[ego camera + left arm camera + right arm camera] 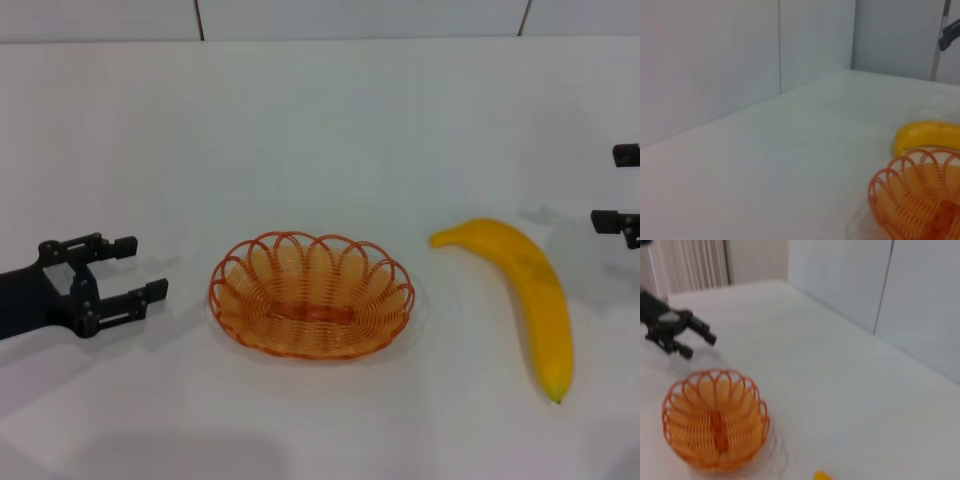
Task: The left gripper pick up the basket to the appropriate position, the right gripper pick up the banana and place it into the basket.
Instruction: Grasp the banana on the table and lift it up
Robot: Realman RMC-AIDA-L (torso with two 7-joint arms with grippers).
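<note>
Left gripper (pixel 135 270) jaws spread, just short of the orange wire basket (pixel 311 294); right gripper (pixel 622 188) jaws spread beyond the banana (pixel 522 290), the left low over the worktop (pixel 320 120), the right held well above it

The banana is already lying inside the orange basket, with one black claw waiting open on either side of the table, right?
Not quite. The banana is not in the basket; it lies on the table beside it, on the robot's right, apart from the rim, as the head view shows. The basket is empty. The rest holds: the left gripper and right gripper sit open at either side.
</note>
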